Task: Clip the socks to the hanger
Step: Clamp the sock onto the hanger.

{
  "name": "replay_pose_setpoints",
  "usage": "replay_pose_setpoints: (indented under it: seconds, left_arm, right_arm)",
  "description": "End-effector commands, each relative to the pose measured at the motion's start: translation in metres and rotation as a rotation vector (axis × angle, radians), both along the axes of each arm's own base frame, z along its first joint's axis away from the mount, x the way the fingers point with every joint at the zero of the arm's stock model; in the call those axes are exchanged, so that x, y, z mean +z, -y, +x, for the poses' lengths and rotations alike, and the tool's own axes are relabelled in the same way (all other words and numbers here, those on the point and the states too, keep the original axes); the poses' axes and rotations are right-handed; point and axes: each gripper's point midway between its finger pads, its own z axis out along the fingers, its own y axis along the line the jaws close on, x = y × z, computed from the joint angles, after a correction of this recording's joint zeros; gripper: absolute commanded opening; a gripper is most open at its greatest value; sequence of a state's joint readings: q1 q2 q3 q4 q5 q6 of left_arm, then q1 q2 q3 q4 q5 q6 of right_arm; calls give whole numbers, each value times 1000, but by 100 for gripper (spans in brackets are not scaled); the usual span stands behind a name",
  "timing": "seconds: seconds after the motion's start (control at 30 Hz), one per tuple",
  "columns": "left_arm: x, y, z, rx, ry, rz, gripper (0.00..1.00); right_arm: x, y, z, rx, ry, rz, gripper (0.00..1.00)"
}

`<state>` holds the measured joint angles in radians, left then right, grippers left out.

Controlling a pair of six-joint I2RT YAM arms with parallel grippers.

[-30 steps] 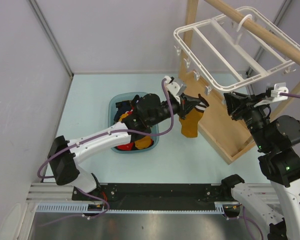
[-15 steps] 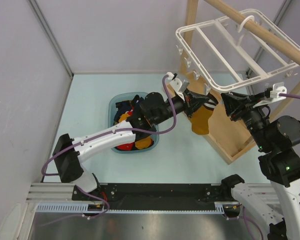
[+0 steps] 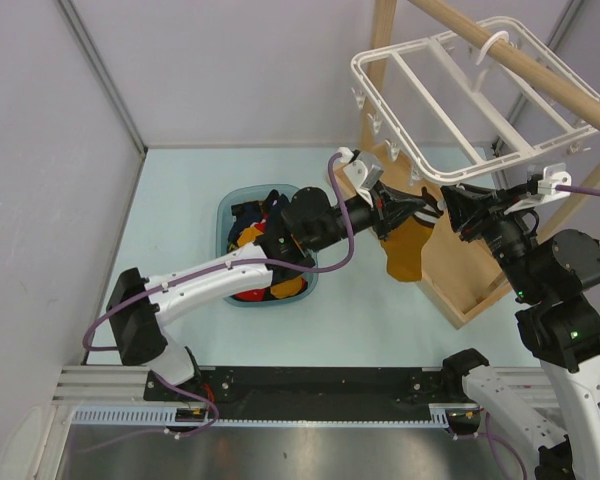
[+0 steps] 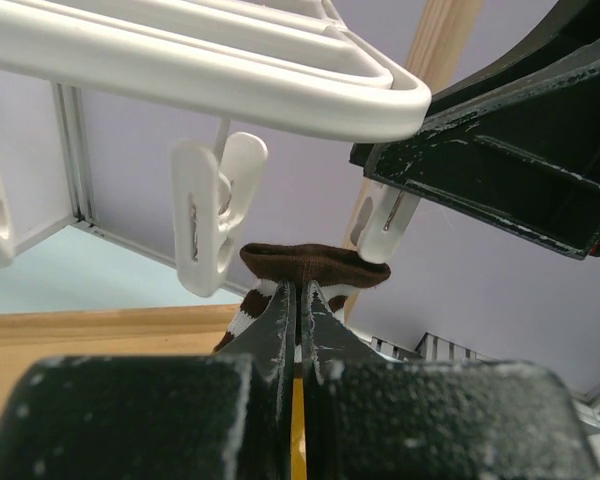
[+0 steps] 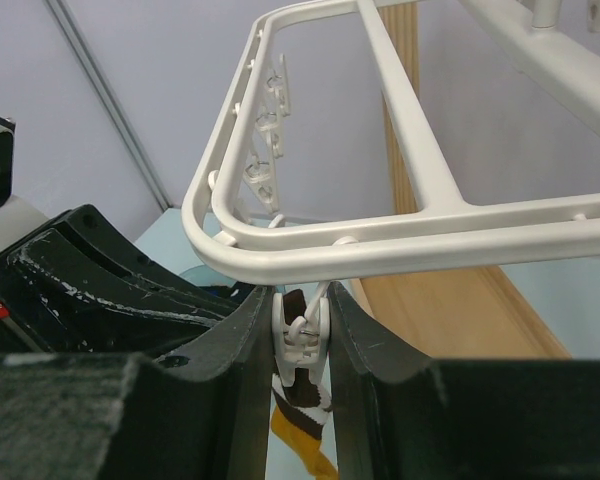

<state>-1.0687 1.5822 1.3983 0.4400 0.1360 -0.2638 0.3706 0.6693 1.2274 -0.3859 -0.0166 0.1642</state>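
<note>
My left gripper [image 3: 420, 210] [image 4: 298, 295] is shut on the dark, white-striped cuff of a mustard-yellow sock [image 3: 405, 252] [image 4: 315, 264], whose foot hangs below. The cuff's top edge touches the lower end of a white clip [image 4: 387, 226] [image 5: 302, 340] under the near bar of the white hanger [image 3: 450, 110] [image 5: 380, 240]. My right gripper [image 3: 458, 210] [image 5: 300, 312] is shut on that clip, squeezing its upper end, with the striped cuff [image 5: 305, 400] showing just below. Whether the cuff is inside the clip's mouth is unclear. More socks lie in the basin.
A blue basin [image 3: 228, 215] on the table holds red, navy and yellow socks. The hanger's hook sits on the round rod of a wooden rack [image 3: 450, 260] at the right. A free clip [image 4: 214, 228] dangles left of the held one. Grey walls close the back and left.
My left arm carried the sock up and to the right, the last short way to the clip held by my right gripper. The hanger shifted slightly; the right arm stayed put.
</note>
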Motion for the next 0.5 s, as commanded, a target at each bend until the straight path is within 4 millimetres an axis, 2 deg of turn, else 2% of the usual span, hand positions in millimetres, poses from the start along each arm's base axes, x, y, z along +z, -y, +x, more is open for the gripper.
replay_pose_setpoints:
  seconds: [0.0, 0.47]
  left_arm:
    - [42, -3, -10, -24, 47, -92, 0]
    - [50, 0, -13, -36, 54, -104, 0]
  right_arm:
    - [12, -4, -10, 38, 28, 0, 0]
    - [8, -5, -9, 44, 14, -8, 0]
